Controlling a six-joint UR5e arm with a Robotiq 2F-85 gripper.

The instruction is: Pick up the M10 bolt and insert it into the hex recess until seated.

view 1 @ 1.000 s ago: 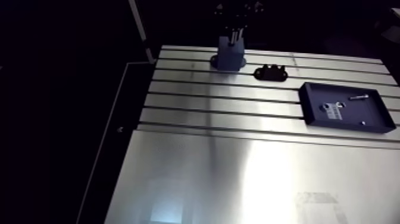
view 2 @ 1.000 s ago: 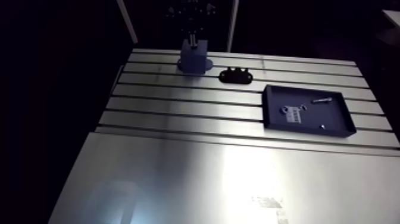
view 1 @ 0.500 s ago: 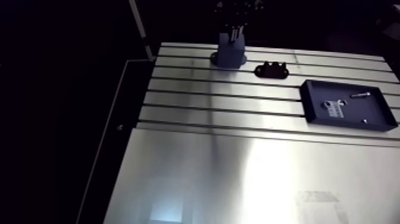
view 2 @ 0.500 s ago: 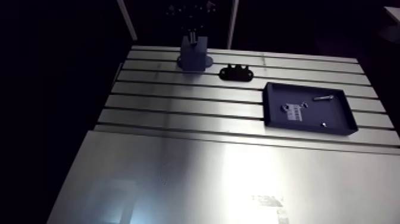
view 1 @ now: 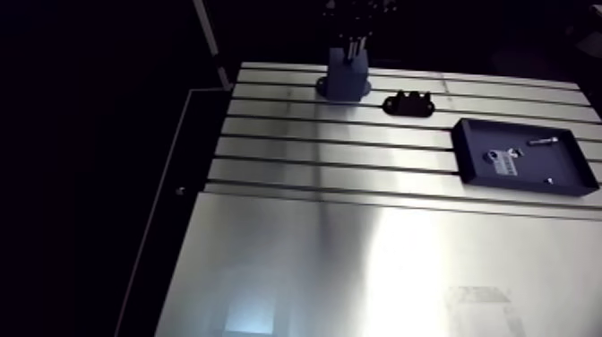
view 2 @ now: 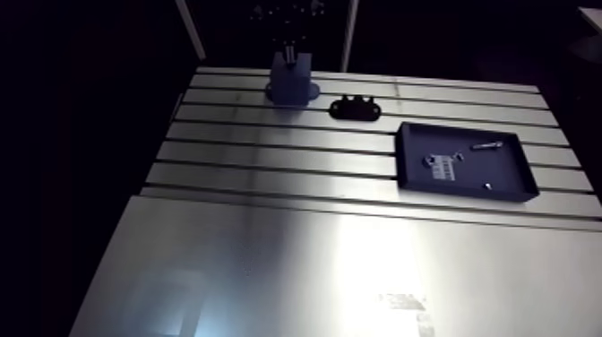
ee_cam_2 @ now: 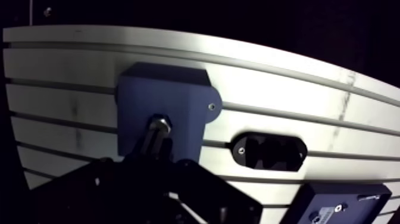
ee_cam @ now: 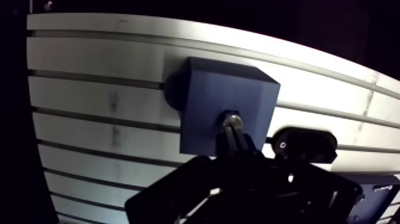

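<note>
The arm view shows the gripper (view 1: 352, 43) coming down at the far end of the slotted table (view 1: 358, 260), directly over a blue block (view 1: 344, 79) that stands on a rounded foot. Pale upright streaks run between the gripper and the block's top, too small here to read clearly. Just beside the block lies a dark oval plate (view 1: 408, 105) with holes along it. Just beyond the plate sits a dark tray (view 1: 528, 185) holding a few small pale parts.

The wrist view looks down past the fingers onto the block's top face. The M10 bolt (ee_cam: 232, 121) is clamped between the two fingertips, which stand close together on its shank. Its long axis follows the gripper's own line, pointing straight ahead of the fingers and down at the block. Its metal far end meets the middle of the block's top face. How deep it sits in the block cannot be told, as the end covers the opening. The oval plate lies beside the block, apart from it, and a corner of the tray shows near the gripper's body.
</note>
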